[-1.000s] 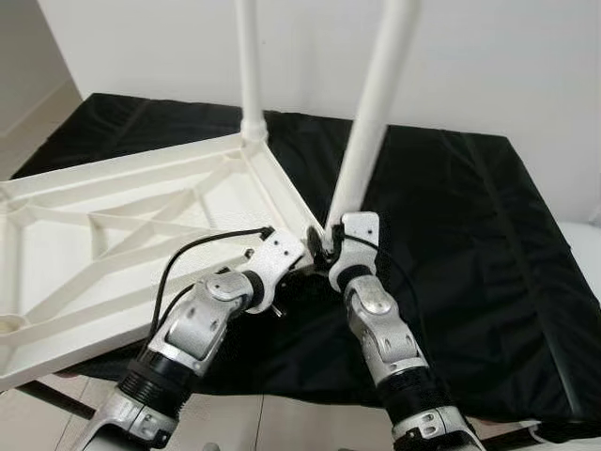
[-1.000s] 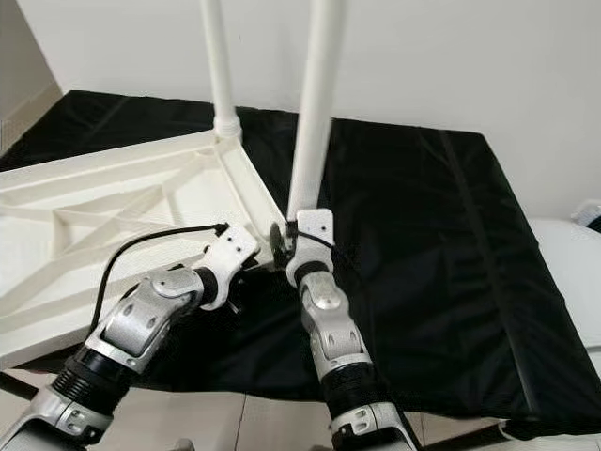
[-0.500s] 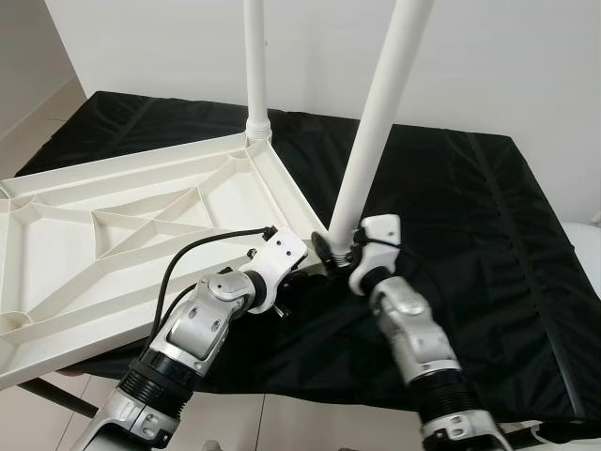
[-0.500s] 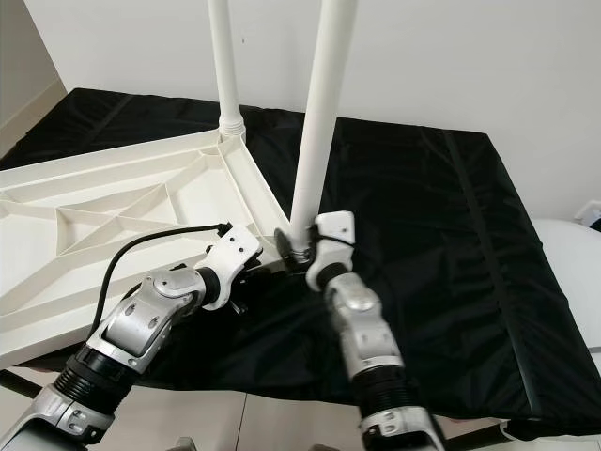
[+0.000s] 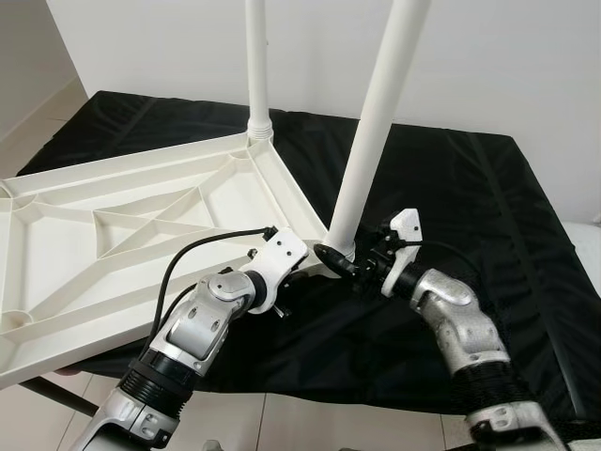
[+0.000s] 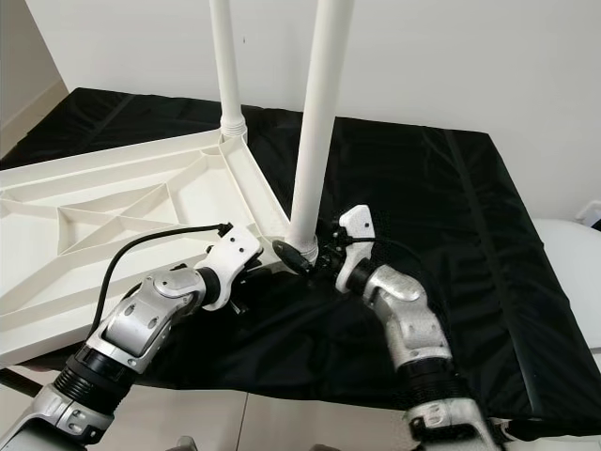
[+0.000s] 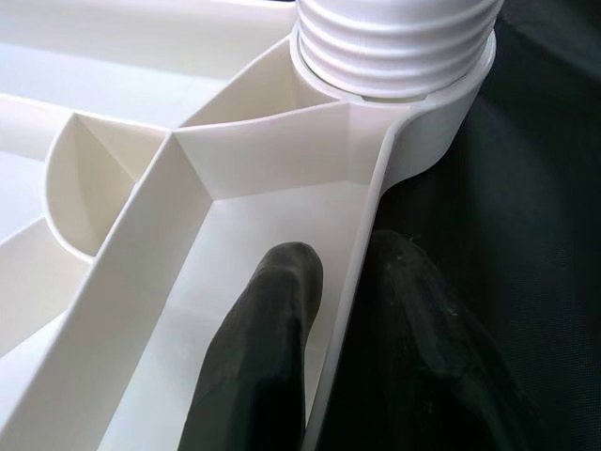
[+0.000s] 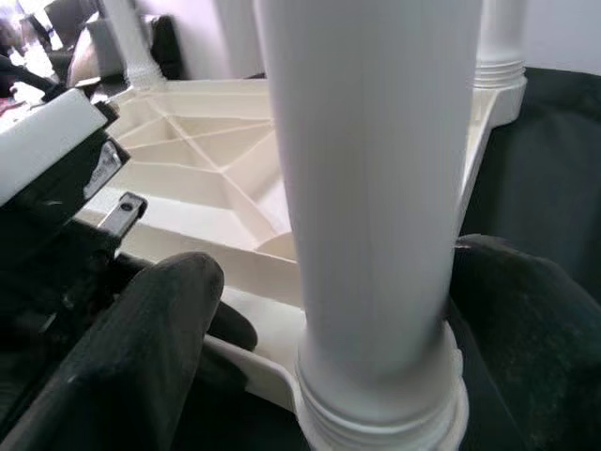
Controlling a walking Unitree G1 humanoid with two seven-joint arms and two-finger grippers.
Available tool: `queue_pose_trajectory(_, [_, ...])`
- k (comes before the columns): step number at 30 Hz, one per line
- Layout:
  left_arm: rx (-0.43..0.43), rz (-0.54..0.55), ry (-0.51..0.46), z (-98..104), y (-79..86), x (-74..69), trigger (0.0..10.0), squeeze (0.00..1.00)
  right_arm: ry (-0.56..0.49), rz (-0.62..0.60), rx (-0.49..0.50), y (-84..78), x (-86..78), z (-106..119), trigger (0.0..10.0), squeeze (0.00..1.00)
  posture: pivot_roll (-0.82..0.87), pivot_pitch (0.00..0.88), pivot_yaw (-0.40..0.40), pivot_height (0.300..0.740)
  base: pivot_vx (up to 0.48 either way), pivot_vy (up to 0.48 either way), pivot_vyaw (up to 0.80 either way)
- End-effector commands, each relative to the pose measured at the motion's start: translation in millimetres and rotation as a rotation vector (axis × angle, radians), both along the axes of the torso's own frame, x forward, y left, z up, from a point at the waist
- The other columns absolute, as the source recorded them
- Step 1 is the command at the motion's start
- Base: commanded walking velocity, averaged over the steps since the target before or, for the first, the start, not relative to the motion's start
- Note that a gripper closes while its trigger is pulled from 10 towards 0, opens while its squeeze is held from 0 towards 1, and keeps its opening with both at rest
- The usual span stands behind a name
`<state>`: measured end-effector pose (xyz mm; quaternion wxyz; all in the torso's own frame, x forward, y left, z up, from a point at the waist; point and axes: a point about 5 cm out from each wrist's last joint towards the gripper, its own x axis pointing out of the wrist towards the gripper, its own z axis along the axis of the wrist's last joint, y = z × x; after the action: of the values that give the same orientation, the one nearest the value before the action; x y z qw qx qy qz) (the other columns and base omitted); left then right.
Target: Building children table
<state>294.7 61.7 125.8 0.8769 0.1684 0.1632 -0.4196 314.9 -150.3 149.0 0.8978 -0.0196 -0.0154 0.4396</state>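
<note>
An upturned white tabletop point(image 5: 56, 272) with ribbed underside lies on a black cloth. At least three white legs stand in its corner sockets, among them a far leg point(image 5: 255, 66) and a near leg point(image 5: 376, 113). My left gripper point(image 7: 343, 272) is shut on the tabletop's rim just beside the near socket, one finger point(image 7: 272, 329) inside the rim wall and one outside. My right gripper point(image 5: 340, 256) reaches in from the right and straddles the near leg's base point(image 8: 376, 376). Its fingers point(image 8: 141, 348) are open, with a gap showing beside the leg.
The black cloth point(image 5: 470, 188) covers a wide flat surface, bare to the right of the legs. A white rounded object point(image 6: 573, 272) sits at the far right edge. A white wall stands behind, and pale floor point(image 5: 282, 423) shows below the front edge.
My right arm has swung around the near leg, from straight in front of it to its right side. The left gripper has kept its hold on the rim.
</note>
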Motion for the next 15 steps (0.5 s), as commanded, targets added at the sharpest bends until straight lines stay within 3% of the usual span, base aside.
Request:
queue_pose_trajectory(1, [-0.016,-0.082,0.02,0.9,-4.4,-3.7,10.0,0.0,0.009,0.042,-0.014,-4.9,1.8,-3.0,10.0,0.0,0.0,0.011,-0.007,0.74,0.0,0.0,0.0])
queue_pose_trajectory(6, [-0.017,-0.088,0.018,2.2,-5.1,-3.7,10.0,0.0,0.017,0.088,-0.054,-14.8,15.9,0.8,10.0,0.0,0.0,0.012,0.001,0.74,0.0,0.0,0.0])
queue_pose_trajectory(15, [-0.017,-0.089,0.016,3.4,-4.8,-3.4,10.0,0.0,0.012,0.143,-0.069,-11.4,29.7,7.4,10.0,0.0,0.01,0.01,0.007,0.74,0.0,0.0,0.0])
